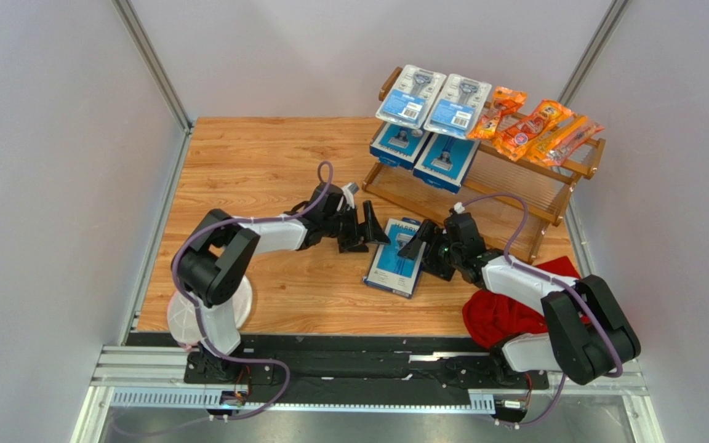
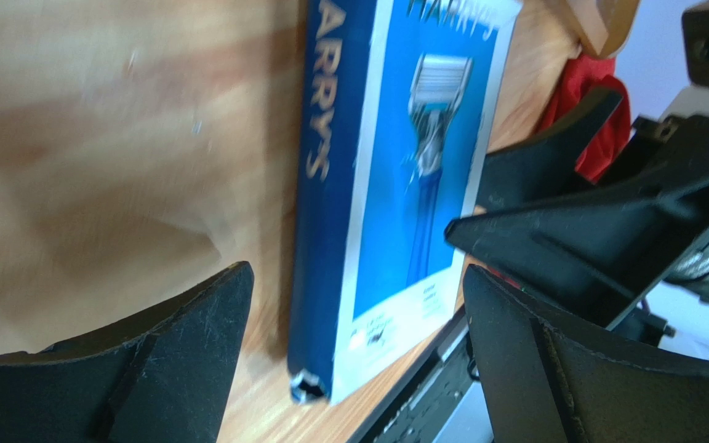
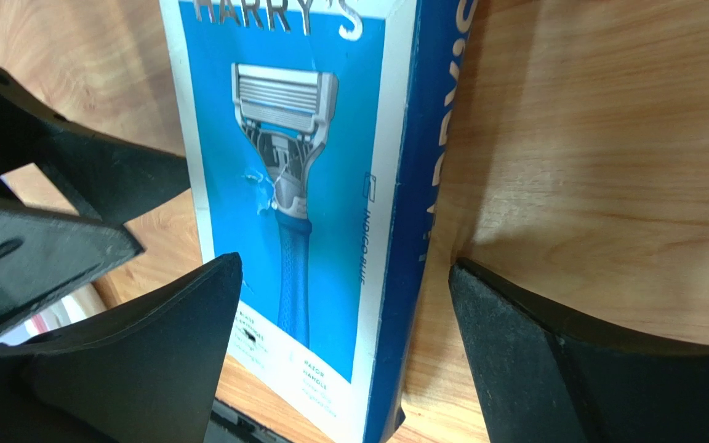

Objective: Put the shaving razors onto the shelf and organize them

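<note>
Razor box (image 1: 395, 258), flat blue cardboard, lies face-up on the table (image 1: 266, 185), at about 7 o'clock from the shelf (image 1: 515, 185), whose tiers already carry blister packs (image 1: 411, 95), orange bags (image 1: 538, 125) and two matching boxes (image 1: 446, 159). Left gripper (image 2: 356, 277) hovers at its 10 o'clock, right gripper (image 3: 344, 263) at its 3 o'clock, each spread wide with nothing held. The pack looks light and stiff but glossy, likely slick, and would probably dent under a hard squeeze; pinching across its narrow width, on the long side edges, seems the surest hold.
</note>
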Motion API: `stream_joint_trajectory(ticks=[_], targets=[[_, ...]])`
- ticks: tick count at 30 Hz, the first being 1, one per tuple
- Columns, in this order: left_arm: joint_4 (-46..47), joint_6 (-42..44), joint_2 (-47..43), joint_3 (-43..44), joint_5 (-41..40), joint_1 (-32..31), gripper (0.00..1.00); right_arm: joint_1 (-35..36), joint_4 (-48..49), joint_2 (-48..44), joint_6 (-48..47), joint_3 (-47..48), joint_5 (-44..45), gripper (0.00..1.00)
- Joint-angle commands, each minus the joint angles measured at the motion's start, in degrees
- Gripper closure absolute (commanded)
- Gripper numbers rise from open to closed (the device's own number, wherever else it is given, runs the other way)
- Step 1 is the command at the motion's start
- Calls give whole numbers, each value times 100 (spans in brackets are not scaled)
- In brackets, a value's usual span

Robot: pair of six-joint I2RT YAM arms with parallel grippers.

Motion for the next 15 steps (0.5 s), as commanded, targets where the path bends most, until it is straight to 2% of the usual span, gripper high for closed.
stream_joint_trajectory(ticks=[1, 8, 15], targets=[[199, 117, 505, 429, 128, -55, 8, -2, -43, 127, 9, -56, 655, 8], [234, 100, 1131, 676, 339, -318, 9, -10, 529, 601, -122, -3, 164, 8], [1094, -251, 894, -86, 462, -679, 12, -2, 820, 479, -263, -143, -303, 10]])
